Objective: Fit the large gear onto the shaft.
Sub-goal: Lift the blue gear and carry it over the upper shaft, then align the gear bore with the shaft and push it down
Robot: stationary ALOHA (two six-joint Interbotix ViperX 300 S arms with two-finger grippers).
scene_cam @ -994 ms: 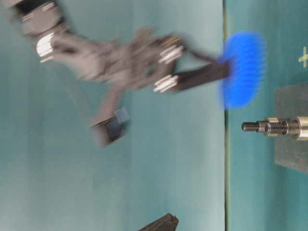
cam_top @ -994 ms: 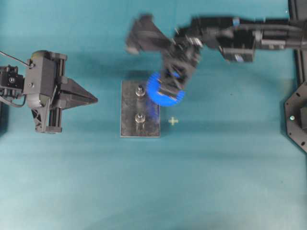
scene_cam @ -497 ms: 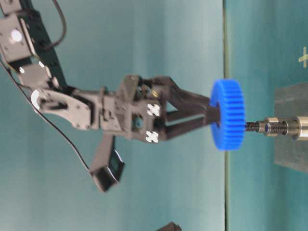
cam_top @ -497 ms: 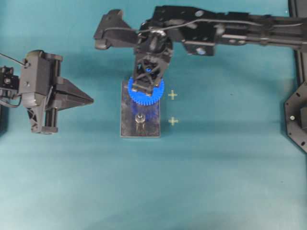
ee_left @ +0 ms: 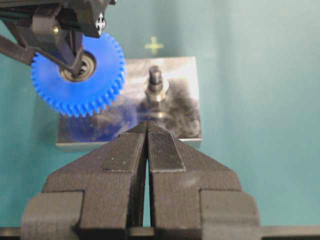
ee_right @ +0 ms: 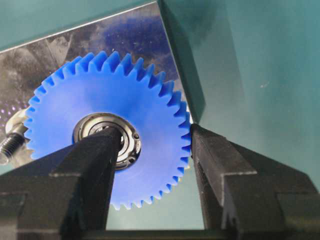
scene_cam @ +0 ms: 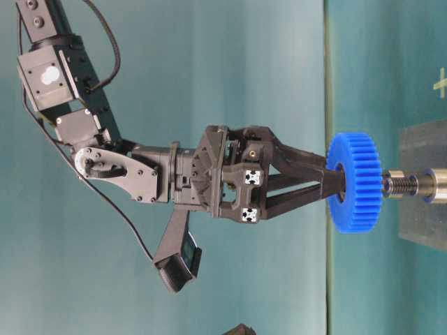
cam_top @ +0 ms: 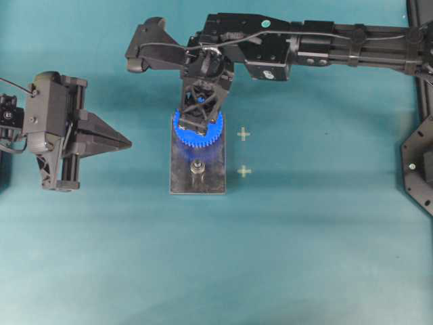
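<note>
Bright blue toothed large gear (ee_right: 100, 100) (dark metal-ringed hub) held flat.

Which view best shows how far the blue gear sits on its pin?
The table-level view: the gear shows edge-on with the pin sticking out behind it, short of the plate. The overhead view hides the pin under the gear; both wrist views show the gear's face only.

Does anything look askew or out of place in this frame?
Nothing looks damaged or spilled. The right gripper holds the large gear square over the shaft on the grey plate, one finger in the hub hole and one on the rim. The left gripper is shut, off to the side.
</note>
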